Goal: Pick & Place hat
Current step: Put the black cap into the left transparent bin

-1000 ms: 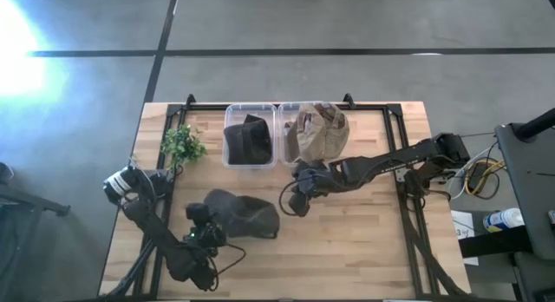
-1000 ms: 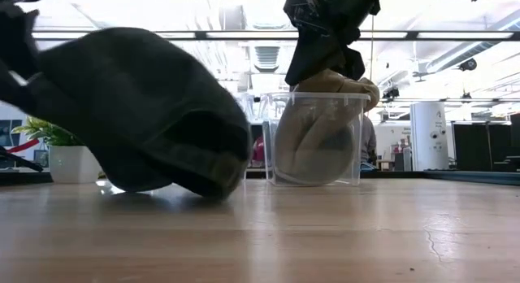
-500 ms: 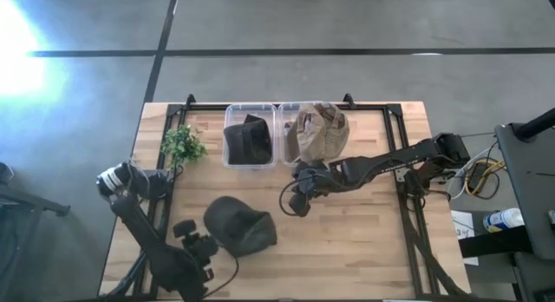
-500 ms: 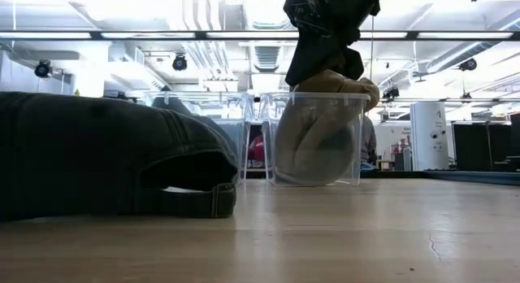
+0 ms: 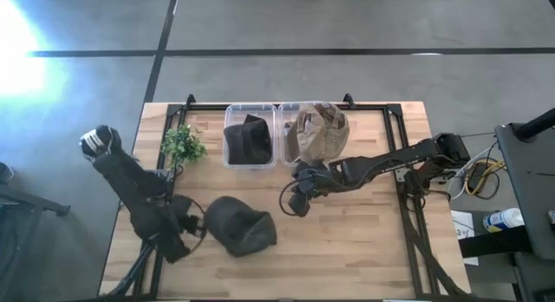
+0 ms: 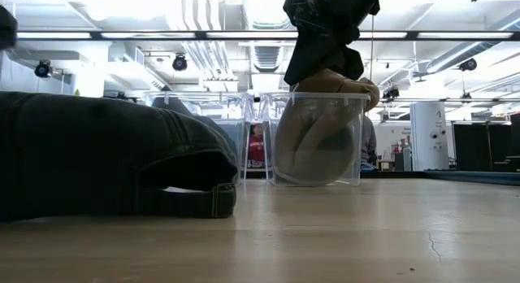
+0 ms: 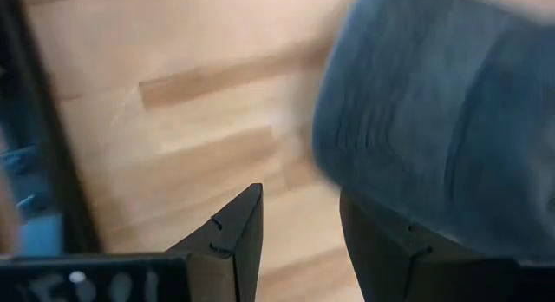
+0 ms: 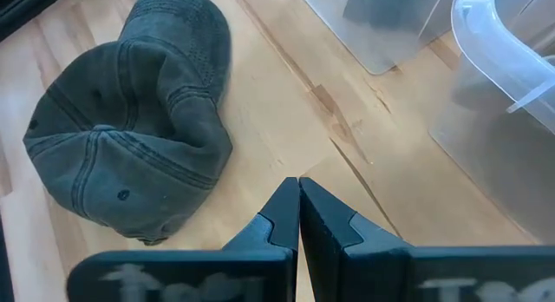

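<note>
1. A dark grey-green hat [image 5: 238, 225] lies flat on the wooden surface [image 5: 364, 241], toward the front left, with no claw holding it.
2. The left claw [image 5: 189, 222] sits just beside the hat's left edge — its fingers [image 7: 234, 237] stand apart with nothing between them, the hat's fabric [image 7: 442, 137] close ahead.
3. The right claw [image 5: 297, 203] hangs near the middle of the surface, in front of the bins, its fingers pressed together and empty.
4. At the back edge stand two clear bins side by side — the left bin [image 5: 250, 137] holds a dark hat, the right bin [image 5: 312, 133] a tan one.
5. A small potted plant [image 5: 182, 146] stands left of the bins.
</note>
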Controlling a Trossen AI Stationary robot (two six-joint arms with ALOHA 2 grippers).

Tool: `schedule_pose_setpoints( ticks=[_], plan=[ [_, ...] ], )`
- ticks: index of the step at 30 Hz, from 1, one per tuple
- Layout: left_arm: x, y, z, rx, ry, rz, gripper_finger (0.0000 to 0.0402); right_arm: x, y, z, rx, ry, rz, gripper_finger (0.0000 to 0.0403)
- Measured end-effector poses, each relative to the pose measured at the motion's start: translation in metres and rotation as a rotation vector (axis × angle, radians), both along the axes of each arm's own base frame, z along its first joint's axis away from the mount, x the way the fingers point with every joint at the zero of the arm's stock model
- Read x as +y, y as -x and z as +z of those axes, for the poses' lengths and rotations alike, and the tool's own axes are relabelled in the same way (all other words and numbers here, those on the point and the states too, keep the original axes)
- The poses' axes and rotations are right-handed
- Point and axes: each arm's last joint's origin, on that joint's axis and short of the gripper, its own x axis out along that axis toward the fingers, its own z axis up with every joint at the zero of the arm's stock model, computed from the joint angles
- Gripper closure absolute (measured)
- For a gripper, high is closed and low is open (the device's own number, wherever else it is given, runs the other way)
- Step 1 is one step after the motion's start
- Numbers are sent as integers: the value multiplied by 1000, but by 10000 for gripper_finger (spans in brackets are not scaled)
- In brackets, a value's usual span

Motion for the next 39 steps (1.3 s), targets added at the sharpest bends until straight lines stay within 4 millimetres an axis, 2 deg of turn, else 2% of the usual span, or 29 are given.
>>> schedule_pose_setpoints(
  ticks=[3, 8, 13, 19, 24, 32, 39],
  plan=[
    [16, 8, -11, -81, 14, 51, 255, 1, 0, 0, -3, -32, -1, 394],
    [42, 15, -29, -132, -5, 105, 255, 8, -7, 3, -87, -200, 118, 394],
    [57, 18, -47, -246, 15, 127, 255, 11, -11, -8, -225, -379, 113, 394],
    [60, 16, -68, -460, 127, 100, 255, 11, -4, -31, -277, -507, 21, 394],
    [64, 19, -80, -532, 144, 100, 255, 18, 2, -41, -289, -596, -18, 394],
    [62, 15, -81, -620, 127, 31, 255, 34, 6, -42, -275, -692, -44, 394],
    [62, 14, -80, -632, 107, -1, 255, 37, 7, -43, -234, -850, -201, 394]
  ],
)
